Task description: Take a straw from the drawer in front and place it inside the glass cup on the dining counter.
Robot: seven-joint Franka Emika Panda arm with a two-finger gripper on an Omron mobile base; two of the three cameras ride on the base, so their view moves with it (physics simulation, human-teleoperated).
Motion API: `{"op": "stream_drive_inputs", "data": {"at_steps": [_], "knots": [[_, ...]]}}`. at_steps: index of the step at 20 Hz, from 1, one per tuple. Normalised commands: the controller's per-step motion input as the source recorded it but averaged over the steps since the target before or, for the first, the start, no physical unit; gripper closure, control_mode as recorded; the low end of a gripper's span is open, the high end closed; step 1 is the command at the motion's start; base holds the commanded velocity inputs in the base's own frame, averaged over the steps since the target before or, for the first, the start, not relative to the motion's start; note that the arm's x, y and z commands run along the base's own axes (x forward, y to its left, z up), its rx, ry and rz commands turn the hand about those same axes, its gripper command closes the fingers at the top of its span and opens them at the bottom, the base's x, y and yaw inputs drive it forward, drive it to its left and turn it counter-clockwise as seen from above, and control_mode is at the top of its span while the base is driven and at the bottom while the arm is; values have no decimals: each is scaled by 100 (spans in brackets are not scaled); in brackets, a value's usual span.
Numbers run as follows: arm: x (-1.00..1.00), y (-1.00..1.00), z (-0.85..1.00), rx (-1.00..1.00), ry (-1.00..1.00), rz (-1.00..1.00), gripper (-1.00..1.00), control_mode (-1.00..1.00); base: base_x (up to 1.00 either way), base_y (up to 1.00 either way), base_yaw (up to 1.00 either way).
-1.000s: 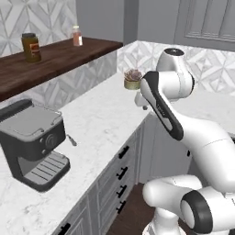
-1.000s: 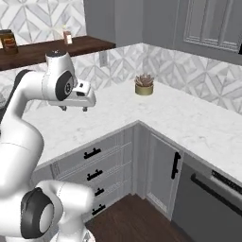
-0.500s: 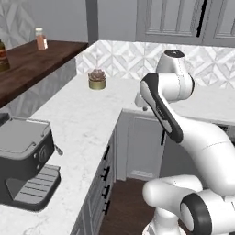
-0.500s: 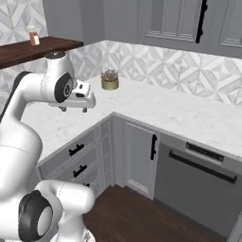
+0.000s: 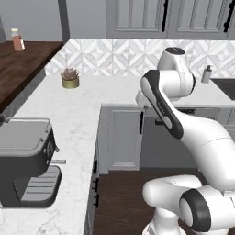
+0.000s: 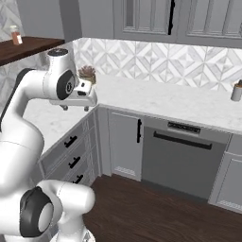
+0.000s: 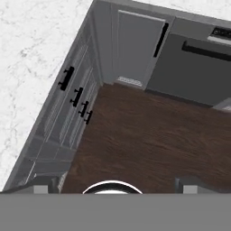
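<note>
— Which containers can you make out, and what is in them?

— A small round olive-gold pot (image 5: pixel 69 83) stands on the white marble worktop with grey veins (image 5: pixel 87 119), near the patterned wall tiles, and holds a reddish-green plant. A little clear bottle with reddish contents (image 5: pixel 18 41) sits on the dark wooden shelf (image 5: pixel 23 59). A grey pump bottle (image 5: pixel 208 74) stands further along the worktop, just beside the dark inset sink (image 5: pixel 225 87); what is in either I cannot tell.

— And the cupboards?

— The narrow stacked grey drawers with black handles (image 7: pixel 61 97) are all pushed in, so their insides are hidden. The tall grey cabinet door with a black bar handle (image 7: pixel 135 45) in the corner is shut, and so is the dark grey dishwasher front (image 6: pixel 182 160) next to it.

— How is the claw?

— The white two-finger claw (image 6: pixel 75 108) hangs in the air just off the worktop's edge, above the stacked drawers, pointing down at the dark brown plank floor (image 7: pixel 149 135). Its dark fingertips (image 6: pixel 65 108) stand wide apart with nothing between them.

— Where is the thin red-pink straw against it?

— I cannot tell where the straw lies, so I cannot place it against the claw
</note>
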Motion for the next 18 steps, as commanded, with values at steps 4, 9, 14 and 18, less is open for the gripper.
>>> {"op": "stream_drive_inputs", "data": {"at_steps": [4, 9, 14, 18], "knots": [[-1, 1, 0, 8, 0, -4, -100, -100, -10, 16, -19], [0, -24, 0, 50, 0, -10, -100, -100, 0, 0, 0], [0, -56, -34, 62, 0, -2, -100, -100, 0, 0, 0], [0, -40, -79, 62, 0, 0, -100, -100, 0, 0, 0]]}}
